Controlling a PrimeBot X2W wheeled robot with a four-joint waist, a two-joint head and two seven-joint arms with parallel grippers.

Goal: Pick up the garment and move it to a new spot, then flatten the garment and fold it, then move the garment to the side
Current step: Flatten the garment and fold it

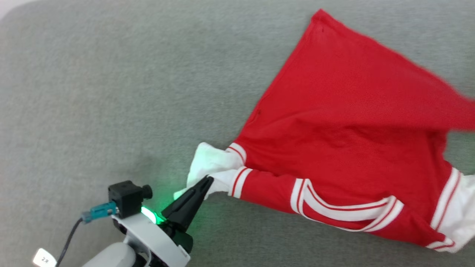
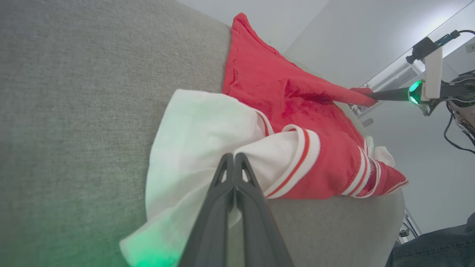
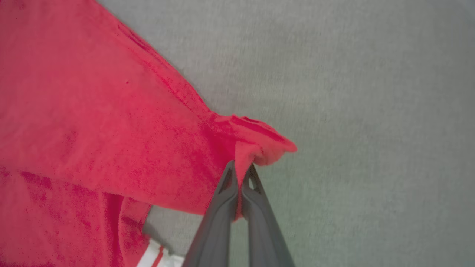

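Red cloth covers much of the right side of the grey table (image 1: 92, 92). This is the garment (image 1: 334, 122), a red shirt with white sleeves and white-and-red stripes at the neck and the arm holes. Most of it lies on the table, spread out in a slanted shape, with one pointed corner far from the robot. The striped neck (image 1: 345, 211) is on the near side.

The left claw (image 1: 207, 181) is low over the table, near the robot. Its two dark fingers are pressed together, and they pinch the white sleeve (image 1: 209, 161) at the left end of the garment. In the left wrist view the fingertips (image 2: 222, 189) bite into a fold of the white cloth, just beside the striped band. The sleeve is bunched up and lies on the table. A green light (image 1: 150, 215) glows on the wrist behind the claw and makes the sleeve look a bit green.

The right claw (image 3: 241, 168) is pressed together too. It pinches a red edge of the garment between its fingers. In the left wrist view this claw (image 2: 369, 95) is up above the table, and the red cloth is pulled up to it like a little tent. The other white sleeve (image 1: 460, 211) lies at the right edge of the head view.
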